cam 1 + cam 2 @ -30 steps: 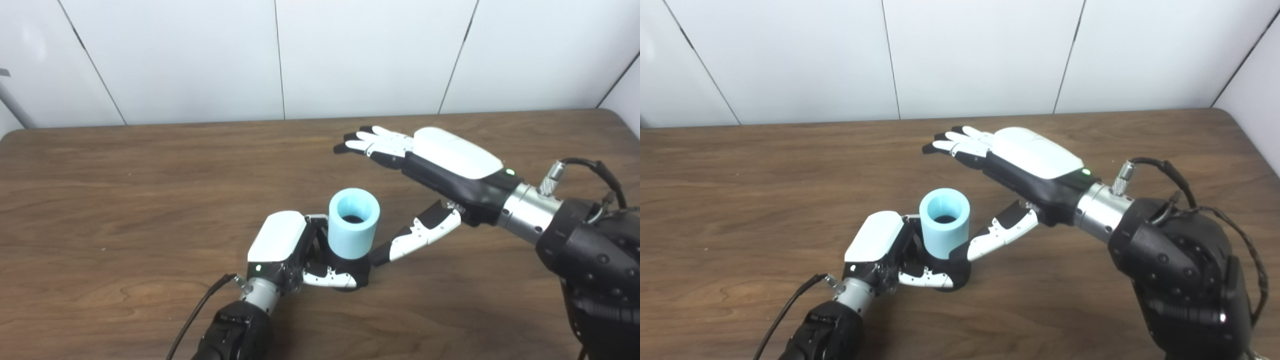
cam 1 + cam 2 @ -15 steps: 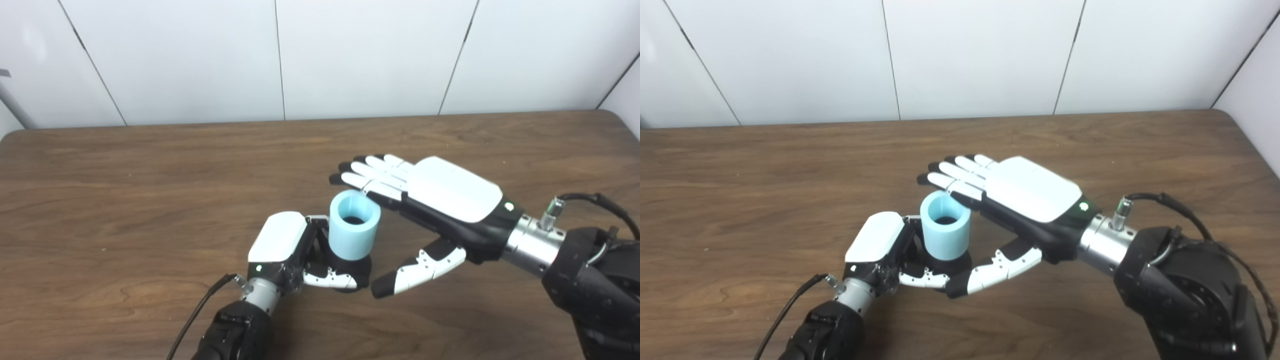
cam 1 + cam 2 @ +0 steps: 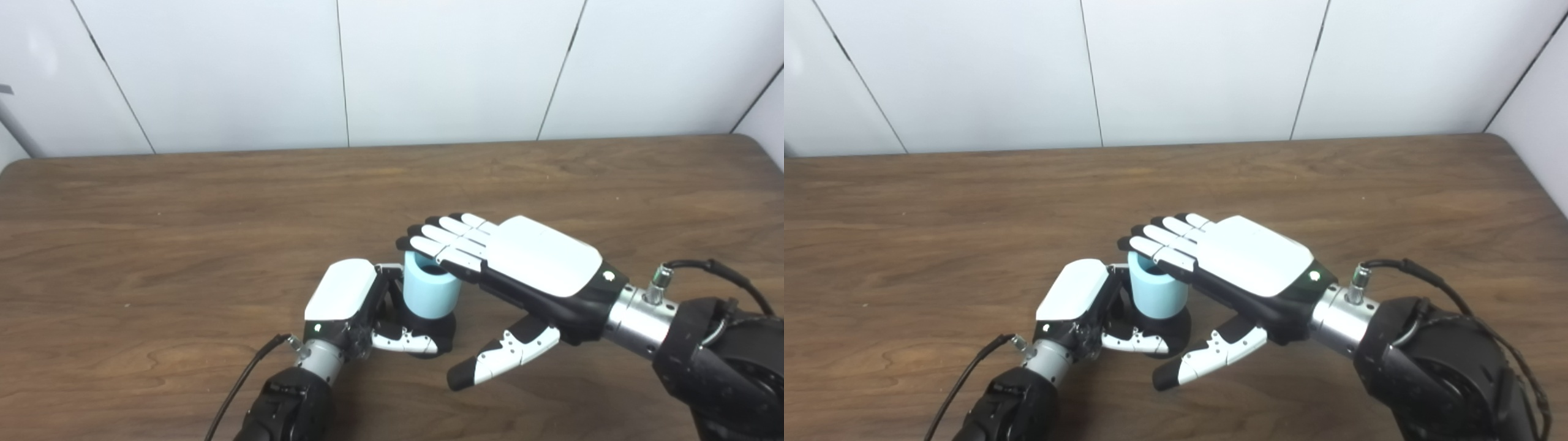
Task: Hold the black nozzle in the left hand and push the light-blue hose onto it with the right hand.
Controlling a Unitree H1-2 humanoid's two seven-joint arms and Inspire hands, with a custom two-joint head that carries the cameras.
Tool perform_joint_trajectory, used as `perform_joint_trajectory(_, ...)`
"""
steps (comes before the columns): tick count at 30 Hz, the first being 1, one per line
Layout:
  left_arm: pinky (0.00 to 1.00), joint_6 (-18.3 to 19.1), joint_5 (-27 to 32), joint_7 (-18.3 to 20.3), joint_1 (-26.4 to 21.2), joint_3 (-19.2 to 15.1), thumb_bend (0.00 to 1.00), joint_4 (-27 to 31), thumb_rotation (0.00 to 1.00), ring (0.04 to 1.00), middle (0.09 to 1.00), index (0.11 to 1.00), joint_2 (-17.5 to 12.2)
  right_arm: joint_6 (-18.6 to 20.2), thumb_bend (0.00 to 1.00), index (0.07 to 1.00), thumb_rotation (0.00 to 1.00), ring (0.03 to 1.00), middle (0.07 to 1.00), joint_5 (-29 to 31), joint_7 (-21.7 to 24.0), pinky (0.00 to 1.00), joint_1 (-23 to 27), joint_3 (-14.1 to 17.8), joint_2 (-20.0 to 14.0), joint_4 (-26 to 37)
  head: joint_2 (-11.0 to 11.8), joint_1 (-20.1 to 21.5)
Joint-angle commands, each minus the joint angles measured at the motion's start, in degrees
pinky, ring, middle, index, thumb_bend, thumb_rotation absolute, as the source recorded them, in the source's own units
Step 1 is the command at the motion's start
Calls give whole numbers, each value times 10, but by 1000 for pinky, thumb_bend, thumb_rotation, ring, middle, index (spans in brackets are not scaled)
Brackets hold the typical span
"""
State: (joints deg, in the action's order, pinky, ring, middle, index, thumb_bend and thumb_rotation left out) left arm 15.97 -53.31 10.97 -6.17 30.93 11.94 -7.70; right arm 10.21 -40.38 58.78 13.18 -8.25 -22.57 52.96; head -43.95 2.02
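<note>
Left eye view showed two hands, one hose and one nozzle on the wooden counter (image 3: 184, 202). One light-blue hose (image 3: 429, 294) stood upright on the single black nozzle (image 3: 436, 331), whose base the left hand (image 3: 355, 306) gripped with curled fingers. Above it, the right hand (image 3: 514, 269) lay flat, holding nothing, its straight fingers (image 3: 438, 242) resting across the hose's top rim and its thumb (image 3: 499, 361) hanging free, just right of the nozzle.

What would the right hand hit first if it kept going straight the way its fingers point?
Probably nothing nearby. The right hand lies flat across the top of the blue hose, fingers pointing left and away. Beyond them only bare table shows, though height above it is unclear.
</note>
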Motion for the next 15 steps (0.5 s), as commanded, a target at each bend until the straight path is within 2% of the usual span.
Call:
perform_joint_trajectory(1,363,33,-1,63,37,17,501,-37,0,395,463,508,-10,-17,756,987,1000,1000,1000,2,-4,1000,8,11,4,15,0,0)
perform_joint_trajectory(15,371,30,0,65,37,16,502,-39,0,381,453,483,-14,-48,733,985,1000,1000,1000,-7,28,1000,2,27,23,15,-3,1)
